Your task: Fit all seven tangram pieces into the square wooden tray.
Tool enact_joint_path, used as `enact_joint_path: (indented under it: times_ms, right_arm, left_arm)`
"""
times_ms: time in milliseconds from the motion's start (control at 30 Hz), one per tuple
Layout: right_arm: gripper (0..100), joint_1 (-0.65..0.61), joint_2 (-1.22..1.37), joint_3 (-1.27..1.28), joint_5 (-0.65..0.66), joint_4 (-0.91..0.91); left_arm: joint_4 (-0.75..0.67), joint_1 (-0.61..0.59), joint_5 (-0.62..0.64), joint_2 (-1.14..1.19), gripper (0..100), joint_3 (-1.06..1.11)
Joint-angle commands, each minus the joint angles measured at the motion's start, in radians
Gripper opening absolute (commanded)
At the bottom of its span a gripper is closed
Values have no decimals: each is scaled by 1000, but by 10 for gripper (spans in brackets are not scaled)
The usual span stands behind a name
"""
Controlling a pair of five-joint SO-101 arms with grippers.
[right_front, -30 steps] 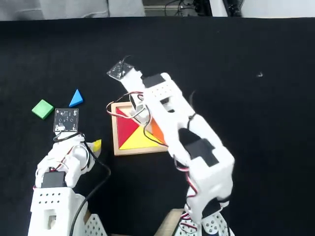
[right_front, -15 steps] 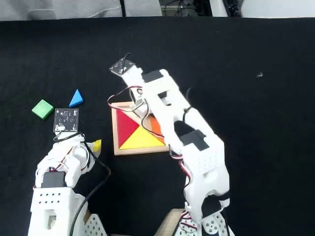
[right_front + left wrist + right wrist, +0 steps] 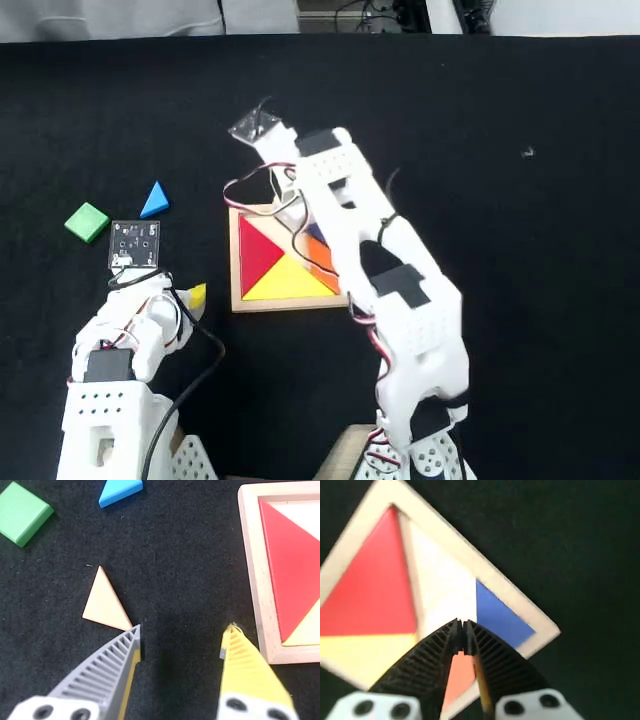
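The square wooden tray (image 3: 285, 306) lies mid-table, holding a red triangle (image 3: 258, 255), a yellow triangle (image 3: 280, 285), an orange piece (image 3: 325, 265) and a blue piece (image 3: 497, 615). Part of its floor (image 3: 445, 595) is bare wood. My right gripper (image 3: 464, 630) hangs shut over the tray's middle, holding nothing I can see. My left gripper (image 3: 182, 632) is open above bare cloth, left of the tray rim (image 3: 250, 555). A cream triangle (image 3: 105, 602) lies just off its grey fingertip (image 3: 134, 634). A green square (image 3: 87, 221) and a small blue triangle (image 3: 154, 200) lie farther left.
Black cloth covers the table (image 3: 520, 250). The right arm's white body (image 3: 390, 290) stretches over the tray's right side and hides it in the high view. Open cloth lies to the right of the tray and behind it.
The right arm has stretched a little farther back and to the right over the tray, uncovering more of the red and yellow triangles. The left arm has kept still.
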Motion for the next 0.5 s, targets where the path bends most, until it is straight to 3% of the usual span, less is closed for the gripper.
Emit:
enact_joint_path:
  times_ms: [0,200,467]
  right_arm:
    - [11,8,-219,-62,-3,98]
    - [11,26,-572,97,0,143]
    - [11,186,-897,639,-8,-123]
  left_arm:
    - [-12,5,-2,-8,256,-16]
    - [-11,24,-2,-8,256,-21]
    - [97,-13,-8,-9,256,-96]
